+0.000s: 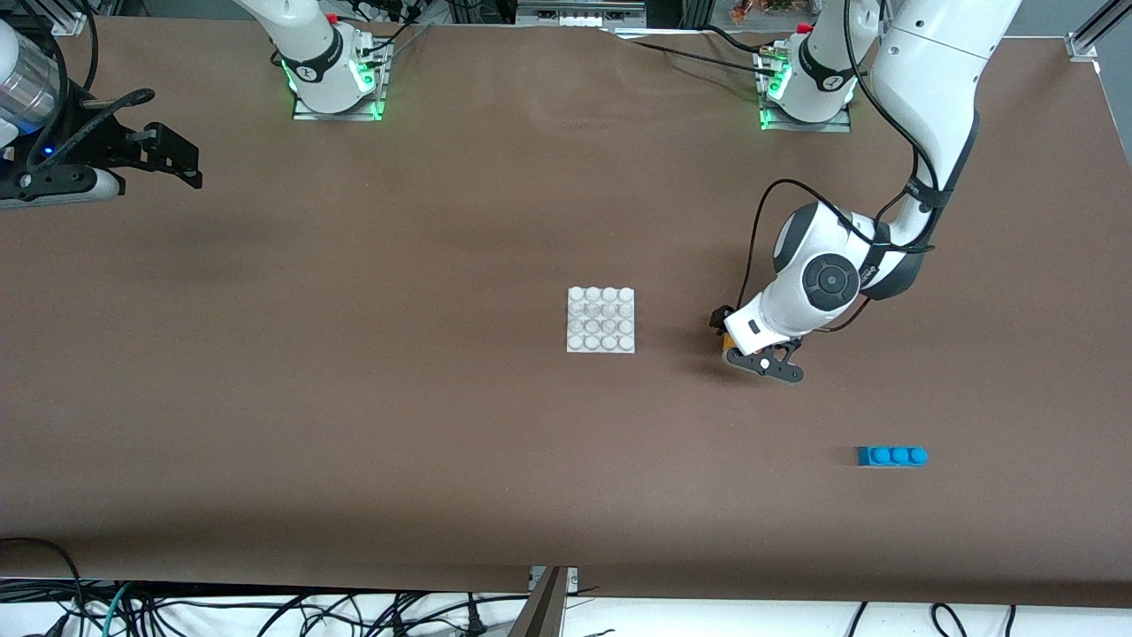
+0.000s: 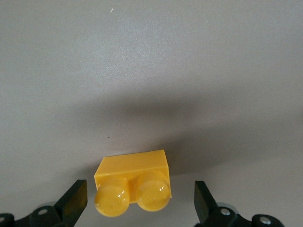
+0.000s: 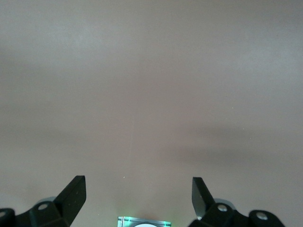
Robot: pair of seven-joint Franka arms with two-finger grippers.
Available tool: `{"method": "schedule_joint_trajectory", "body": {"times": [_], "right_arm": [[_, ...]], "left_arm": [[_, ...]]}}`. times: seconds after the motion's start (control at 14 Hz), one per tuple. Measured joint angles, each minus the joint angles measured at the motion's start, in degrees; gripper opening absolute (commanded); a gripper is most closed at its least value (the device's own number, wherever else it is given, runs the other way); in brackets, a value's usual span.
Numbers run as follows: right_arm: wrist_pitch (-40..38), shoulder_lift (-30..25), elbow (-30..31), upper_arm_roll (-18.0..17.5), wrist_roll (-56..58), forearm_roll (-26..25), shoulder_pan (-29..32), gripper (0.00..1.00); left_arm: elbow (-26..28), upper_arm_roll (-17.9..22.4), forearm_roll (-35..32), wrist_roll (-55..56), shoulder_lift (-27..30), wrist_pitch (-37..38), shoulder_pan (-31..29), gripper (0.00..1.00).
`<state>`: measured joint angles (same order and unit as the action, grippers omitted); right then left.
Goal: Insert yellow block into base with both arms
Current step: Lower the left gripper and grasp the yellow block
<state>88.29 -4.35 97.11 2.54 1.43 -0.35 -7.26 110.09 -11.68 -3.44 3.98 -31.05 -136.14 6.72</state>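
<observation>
We list: left gripper (image 2: 137, 205) spread wide around the yellow block (image 2: 133, 183), untouching; white base (image 1: 601, 319) beside; right gripper (image 3: 137, 203) spread, waiting; blue brick (image 1: 891, 456).

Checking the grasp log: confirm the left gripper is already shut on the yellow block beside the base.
Not shut. In the left wrist view the left gripper is open, its fingers standing clear on either side of the yellow block. The block does lie beside the base.

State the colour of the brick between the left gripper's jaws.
Orange-yellow: the yellow block shows best in the left wrist view, between the open left gripper.
</observation>
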Motion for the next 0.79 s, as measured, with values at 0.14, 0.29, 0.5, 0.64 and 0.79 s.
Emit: {"method": "schedule_joint_trajectory", "body": {"times": [0.14, 0.29, 0.5, 0.64, 0.79], "right_arm": [[0.00, 0.00, 0.27, 0.00, 0.00, 0.00, 0.15, 0.99], [0.16, 0.07, 0.63, 0.01, 0.00, -0.01, 0.29, 0.99], [0.73, 0.16, 1.60, 0.03, 0.00, -0.04, 0.36, 0.99], [0.85, 0.17, 1.75, 0.12, 0.00, -0.11, 0.40, 0.99], [1.17, 0.17, 1.96, 0.30, 0.00, -0.12, 0.41, 0.99]], "left_arm": [[0.00, 0.08, 0.00, 0.03, -0.05, 0.00, 0.00, 0.99], [0.00, 0.16, 0.00, 0.35, -0.07, 0.00, 0.00, 0.99], [0.00, 0.18, 0.00, 2.59, -0.07, 0.00, 0.01, 0.99], [0.00, 0.18, -0.51, 3.11, -0.07, 0.00, 0.05, 0.99], [0.00, 0.16, -4.58, 5.37, -0.07, 0.00, 0.08, 0.99]]}}
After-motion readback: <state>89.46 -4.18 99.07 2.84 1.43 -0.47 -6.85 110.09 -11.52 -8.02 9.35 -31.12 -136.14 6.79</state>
